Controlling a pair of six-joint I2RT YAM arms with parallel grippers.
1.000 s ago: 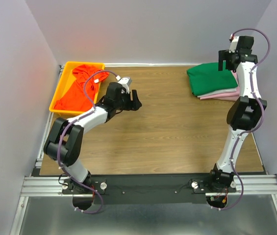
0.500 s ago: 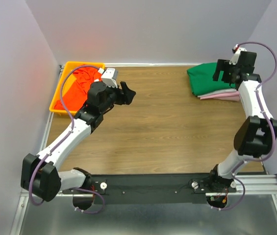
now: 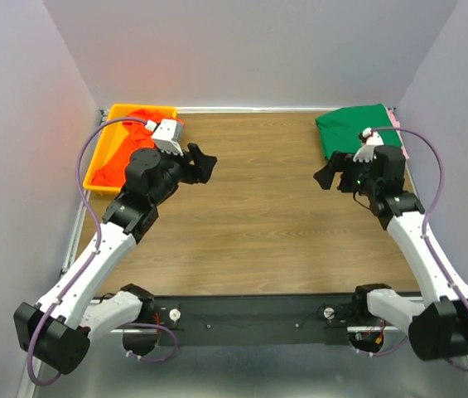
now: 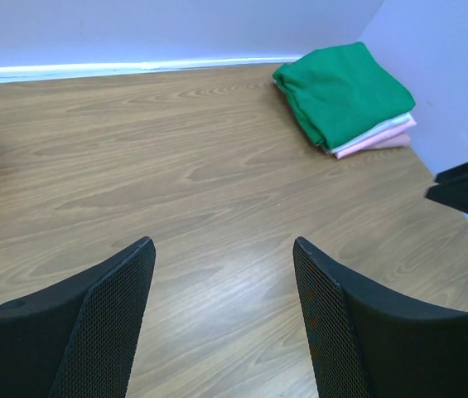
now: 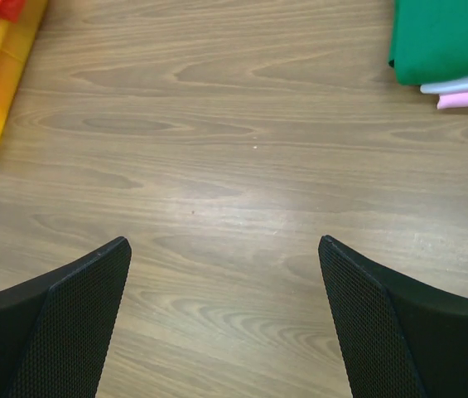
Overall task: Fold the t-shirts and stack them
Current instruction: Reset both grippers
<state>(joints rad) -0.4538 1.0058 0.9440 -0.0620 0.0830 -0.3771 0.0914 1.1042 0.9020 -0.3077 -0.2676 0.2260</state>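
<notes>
Top external: orange-red t-shirt (image 3: 116, 159) heaped in yellow tray (image 3: 122, 109); green-topped folded stack (image 3: 351, 133) at far right corner. Left gripper (image 3: 204, 162) and right gripper (image 3: 325, 177) spread, empty. Left should pinch one hem, lift clear.

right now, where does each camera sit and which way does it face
Top external: above and behind the bases, looking down on the table; left arm and right arm show.
Left wrist: on the left arm, facing across toward the folded green t-shirt; left fingers open below.
Right wrist: on the right arm, looking down at mid-table; right fingers open below.
Shared: both wrist views show the green t-shirt.
</notes>
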